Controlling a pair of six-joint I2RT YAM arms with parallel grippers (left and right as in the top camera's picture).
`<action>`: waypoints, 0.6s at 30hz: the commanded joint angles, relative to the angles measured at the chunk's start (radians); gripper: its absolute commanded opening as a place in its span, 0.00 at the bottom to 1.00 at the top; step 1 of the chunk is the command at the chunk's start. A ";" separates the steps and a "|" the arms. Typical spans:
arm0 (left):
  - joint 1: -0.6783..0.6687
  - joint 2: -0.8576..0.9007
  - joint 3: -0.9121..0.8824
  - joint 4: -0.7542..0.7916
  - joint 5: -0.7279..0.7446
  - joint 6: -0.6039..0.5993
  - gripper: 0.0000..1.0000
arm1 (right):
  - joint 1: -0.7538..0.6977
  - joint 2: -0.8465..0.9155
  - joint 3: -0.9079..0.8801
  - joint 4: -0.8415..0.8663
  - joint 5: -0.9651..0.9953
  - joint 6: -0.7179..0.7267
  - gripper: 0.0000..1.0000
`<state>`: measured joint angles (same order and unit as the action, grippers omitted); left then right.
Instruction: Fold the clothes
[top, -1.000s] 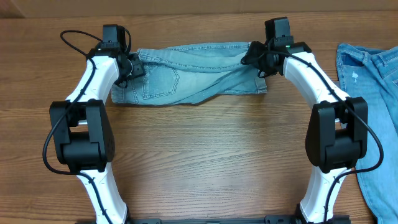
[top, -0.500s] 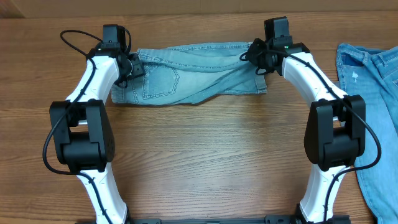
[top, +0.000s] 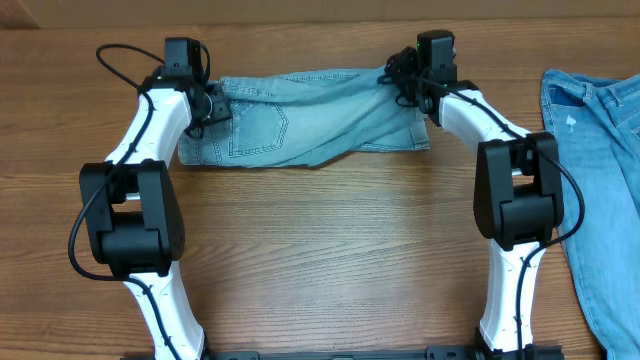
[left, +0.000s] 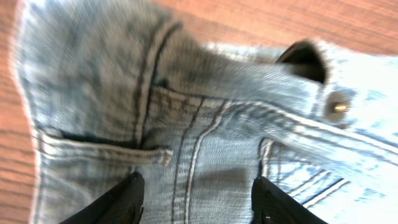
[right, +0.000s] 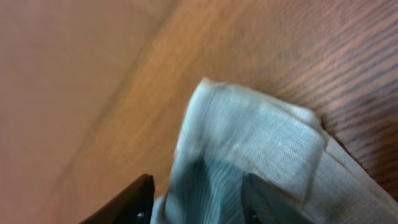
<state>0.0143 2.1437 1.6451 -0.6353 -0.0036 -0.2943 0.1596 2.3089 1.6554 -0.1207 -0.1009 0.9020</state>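
The shorts (top: 310, 115) lie on the far part of the table (top: 330, 250), stretched sideways between my two arms, with a slanted crease running across the middle. The left gripper (left: 198, 198) hangs over the waist end, near the button (left: 337, 106) and the back pocket (top: 257, 130). Its jaws are released, and the denim lies flat under them with nothing pinched. The right gripper (right: 196, 199) is at the opposite far corner (right: 255, 143). There the jaws stand apart and the doubled cloth reaches in between them, but I see no grip on it, so I count them as released too. I judge that I am at the step of taking both ends before the fold. The first risk is on the right: only the edge of the corner sits between the fingers, so if I close now I may catch one layer, or the cloth may slip out when I lift. On the left the denim is flat and thick at the seams, so the fingers may slide on top and take nothing, or press hard on the wood. If only one side holds, the shorts will twist and the crease will become worse. Another denim piece (top: 595, 130) lies at the right edge, near the right arm, and a wide swing of that arm could drag it.
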 joint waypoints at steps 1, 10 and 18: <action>-0.002 -0.008 0.098 -0.018 0.003 0.063 0.60 | 0.004 -0.003 0.024 0.044 -0.056 -0.137 0.85; -0.041 -0.137 0.245 -0.239 0.136 0.120 0.04 | 0.000 -0.222 0.061 -0.201 -0.181 -0.418 1.00; -0.297 -0.001 0.241 -0.211 0.151 0.261 0.04 | 0.051 -0.225 0.053 -0.547 -0.200 -0.722 0.04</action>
<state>-0.2317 2.0804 1.8740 -0.8600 0.1638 -0.0700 0.1902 2.0789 1.7073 -0.6506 -0.2916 0.2848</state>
